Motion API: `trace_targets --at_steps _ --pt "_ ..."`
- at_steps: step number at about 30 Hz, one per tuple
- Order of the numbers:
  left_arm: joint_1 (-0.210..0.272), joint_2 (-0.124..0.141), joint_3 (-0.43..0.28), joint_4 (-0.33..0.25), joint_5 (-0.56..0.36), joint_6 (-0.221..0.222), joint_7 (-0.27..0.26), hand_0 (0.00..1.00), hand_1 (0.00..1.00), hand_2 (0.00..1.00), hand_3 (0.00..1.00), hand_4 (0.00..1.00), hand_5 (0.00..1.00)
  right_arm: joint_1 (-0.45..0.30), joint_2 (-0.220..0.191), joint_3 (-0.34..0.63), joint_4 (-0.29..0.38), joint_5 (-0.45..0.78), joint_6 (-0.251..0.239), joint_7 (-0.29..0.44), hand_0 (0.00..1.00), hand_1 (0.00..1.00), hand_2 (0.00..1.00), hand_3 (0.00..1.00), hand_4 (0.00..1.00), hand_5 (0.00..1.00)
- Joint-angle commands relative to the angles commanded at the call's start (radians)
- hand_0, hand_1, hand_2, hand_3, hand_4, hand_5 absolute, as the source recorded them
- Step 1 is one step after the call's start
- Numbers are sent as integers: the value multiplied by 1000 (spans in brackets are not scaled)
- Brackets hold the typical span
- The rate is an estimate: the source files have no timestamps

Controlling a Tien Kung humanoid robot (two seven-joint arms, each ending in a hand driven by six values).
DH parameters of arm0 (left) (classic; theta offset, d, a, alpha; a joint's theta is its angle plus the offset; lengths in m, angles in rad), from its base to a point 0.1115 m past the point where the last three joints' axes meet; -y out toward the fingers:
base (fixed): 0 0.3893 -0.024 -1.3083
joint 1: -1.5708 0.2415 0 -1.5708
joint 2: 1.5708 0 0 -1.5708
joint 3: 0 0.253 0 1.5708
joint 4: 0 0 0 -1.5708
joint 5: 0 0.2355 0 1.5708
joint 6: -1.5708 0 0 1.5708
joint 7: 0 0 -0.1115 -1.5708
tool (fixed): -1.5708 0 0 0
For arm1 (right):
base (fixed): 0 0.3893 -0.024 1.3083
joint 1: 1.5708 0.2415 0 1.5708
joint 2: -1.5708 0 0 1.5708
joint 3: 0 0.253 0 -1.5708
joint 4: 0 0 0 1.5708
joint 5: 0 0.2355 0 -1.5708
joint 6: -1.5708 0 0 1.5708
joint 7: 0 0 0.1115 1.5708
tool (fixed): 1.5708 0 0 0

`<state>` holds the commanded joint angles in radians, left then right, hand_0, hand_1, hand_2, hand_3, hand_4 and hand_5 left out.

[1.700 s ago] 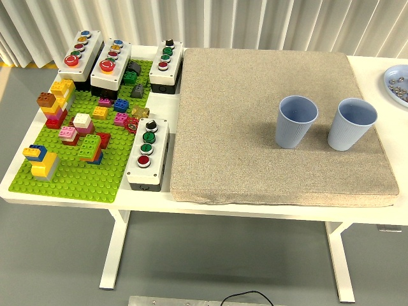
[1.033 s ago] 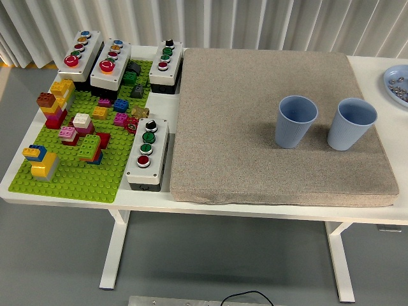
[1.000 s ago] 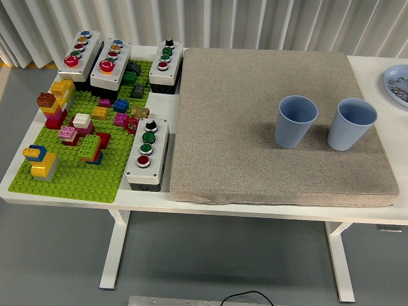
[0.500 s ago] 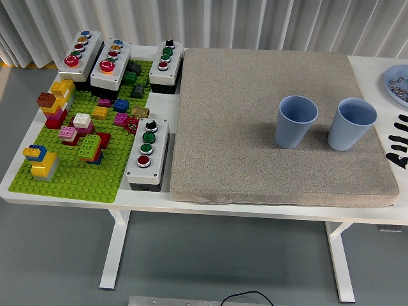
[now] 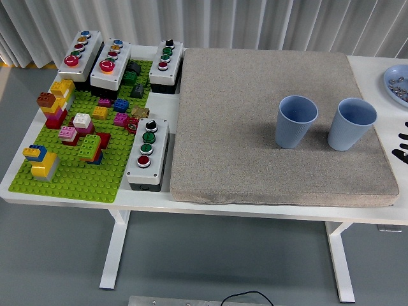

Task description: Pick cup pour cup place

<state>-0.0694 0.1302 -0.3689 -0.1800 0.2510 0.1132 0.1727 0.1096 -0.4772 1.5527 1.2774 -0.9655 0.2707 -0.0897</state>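
Two blue ribbed cups: left cup [image 5: 296, 121] and right cup [image 5: 351, 123], both upright and open-mouthed, stood side by side but apart in the right-centre of the frame on a grey-beige felt mat [image 5: 255, 146] that covered most of the white worktop [image 5: 382, 213]. Right hand [image 5: 401, 143]: only black fingertips showed at the right edge of the frame, just right of the mat and near the right cup without touching it; the fingers [image 5: 400, 152] were spread apart and held nothing. Blue plate [image 5: 392, 80] with small items, cut off at the upper right. Green building-brick baseplate [image 5: 70, 178] at the left of the frame, carrying loose stacks of coloured bricks [image 5: 80, 137]. Four grey push-button boxes: two at the upper left [image 5: 95, 60], one at the top centre beside the mat's corner [image 5: 166, 60], one at the baseplate's lower right [image 5: 146, 153], just beside the mat's left edge.
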Motion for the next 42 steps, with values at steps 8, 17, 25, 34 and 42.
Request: trace_targets --at_steps 8,17,25,34,42 --pt "0 -6 14 0 -11 -1 0 720 775 821 696 499 965 39 76 5 -39 -52 -26 10 890 871 966 972 865 223" --pt "-2 -8 8 -2 0 -1 2 720 775 821 696 498 965 89 126 -14 -88 -87 -84 56 889 866 959 967 864 224" --pt "-1 -9 5 -2 0 0 3 721 775 821 694 498 964 107 165 -36 -112 -82 -105 64 888 867 958 966 862 224" --pt "-1 -10 0 -1 3 1 5 721 775 821 695 497 962 132 194 -77 -144 -72 -152 105 887 869 957 966 862 227" --pt "4 -16 -84 0 69 7 15 721 775 821 693 499 962 130 196 -78 -145 -72 -148 99 890 869 953 964 857 225"
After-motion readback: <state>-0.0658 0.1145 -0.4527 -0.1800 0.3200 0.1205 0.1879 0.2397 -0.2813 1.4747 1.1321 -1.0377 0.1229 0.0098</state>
